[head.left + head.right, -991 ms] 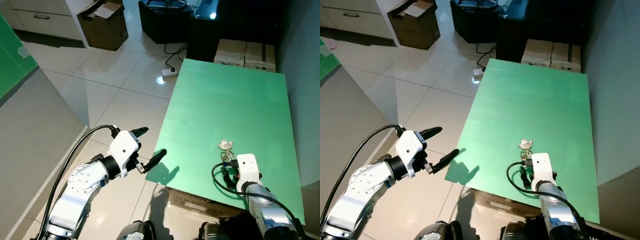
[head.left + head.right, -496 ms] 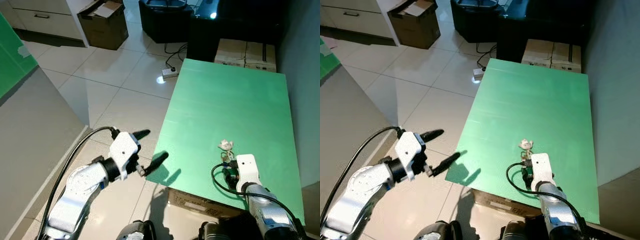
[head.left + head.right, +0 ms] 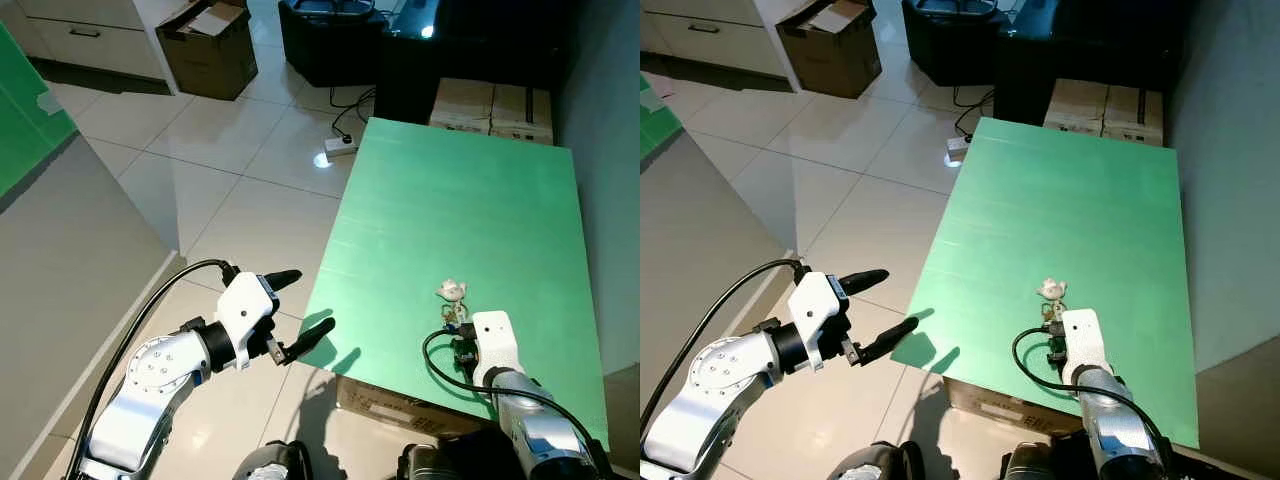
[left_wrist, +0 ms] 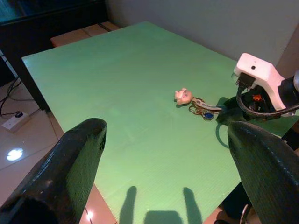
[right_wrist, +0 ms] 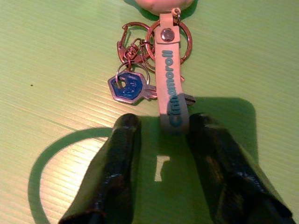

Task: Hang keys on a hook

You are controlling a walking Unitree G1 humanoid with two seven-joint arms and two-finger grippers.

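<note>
**A:** Which step is the robot working on?

**B:** It is judged to be reaching for the pick-up. The keys [image 5: 148, 81] are lying on the green desk [image 3: 470, 210], toward its near edge and about midway between the left and right edges. The right gripper [image 5: 161, 140] is sitting low over the desk just on the near side of them, fingers apart, with the end of the pale strap [image 5: 171, 98] poking into the gap between the fingertips. Nothing is being clamped yet.

**A:** And the other arm?

**B:** The left gripper [image 3: 295, 310] is hovering off the desk's left edge near the front corner, over the tiled floor [image 3: 220, 150], fingers spread wide and holding nothing.

**A:** How is the bunch lying?

**B:** Its long axis is running roughly from the near edge toward the far edge. The small pale charm [image 3: 451, 290] is sitting at the far end, the strap is pointing back toward the right gripper, and the blue-headed key [image 5: 128, 87] and rings are fanning out beside the strap.

**A:** What is the next move calling for?

**B:** Probably easing forward along the strap so it sits deeper between the fingers, then pinching it and lifting. The strap is flat against the desk, so the fingertips would need to get right down to the surface. A hook cannot be made out anywhere here, so finding it is coming afterward.
</note>
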